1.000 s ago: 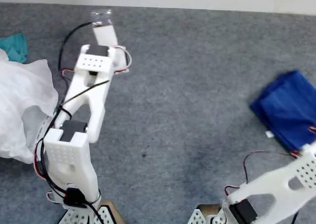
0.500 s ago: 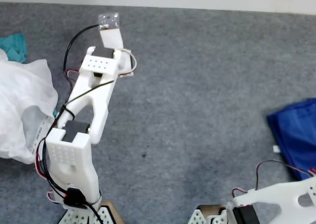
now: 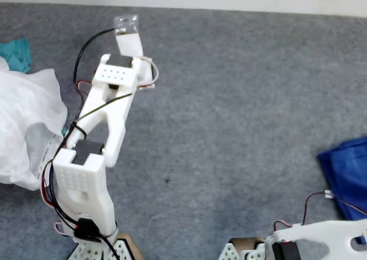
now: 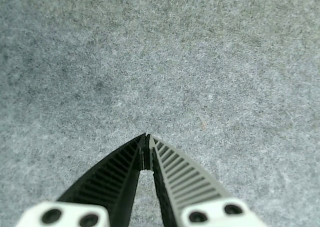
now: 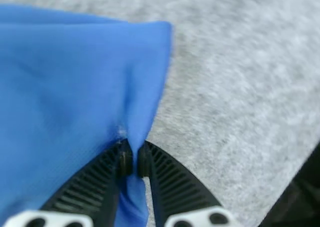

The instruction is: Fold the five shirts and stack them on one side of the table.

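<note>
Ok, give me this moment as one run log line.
right fingers: shut on blue fabric shirt | left fingers: shut, empty, over grey fabric-covered table | white crumpled cloth, teal cloth: high view's left side

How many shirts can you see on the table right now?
3. A blue shirt at the table's right edge, held in the right gripper; a white one bunched at the left edge; a teal one just beyond it. More may be hidden underneath or out of frame.

One blue shirt [image 3: 350,168], one white cloth [image 3: 26,117], one teal cloth [image 3: 16,52], two arms [image 3: 100,128] [image 3: 321,237].
</note>
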You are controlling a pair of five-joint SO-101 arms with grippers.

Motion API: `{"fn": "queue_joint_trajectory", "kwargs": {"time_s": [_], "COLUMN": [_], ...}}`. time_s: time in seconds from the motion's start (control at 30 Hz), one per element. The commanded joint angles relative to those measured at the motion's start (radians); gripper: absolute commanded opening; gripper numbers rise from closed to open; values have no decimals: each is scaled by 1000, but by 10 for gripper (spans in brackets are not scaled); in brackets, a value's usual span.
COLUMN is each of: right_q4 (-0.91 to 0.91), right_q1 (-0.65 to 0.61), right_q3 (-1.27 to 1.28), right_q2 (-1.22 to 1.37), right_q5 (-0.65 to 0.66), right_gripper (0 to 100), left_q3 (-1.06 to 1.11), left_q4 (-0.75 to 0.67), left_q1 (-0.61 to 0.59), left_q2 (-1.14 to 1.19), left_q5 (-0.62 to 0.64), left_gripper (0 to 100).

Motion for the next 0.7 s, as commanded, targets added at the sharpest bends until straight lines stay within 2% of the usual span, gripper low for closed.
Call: {"fn": "queue_joint_trajectory", "kwargs": {"time_s": [0.0,0.13,0.2,0.43,0.67], "right_q4": [21,21,19,79,79], "right_q1": [-73,-168,-220,-285,-239], "right_q3": [-48,-116,-182,-414,-386], "right_q2": [-51,-61,-71,-74,-74], "right_q5": [25,-51,-77,-152,-157], "right_gripper": [63,204,235,235,234], "left_q3": [-7,-8,-12,-12,-12], "left_q4": [2,0,-2,-2,-3], "left_q1": [21,22,22,22,22], "left_q2": [-65,-65,-65,-65,-64], "left_q5": [2,0,0,0,0], "left_gripper": [7,8,8,8,8]}}
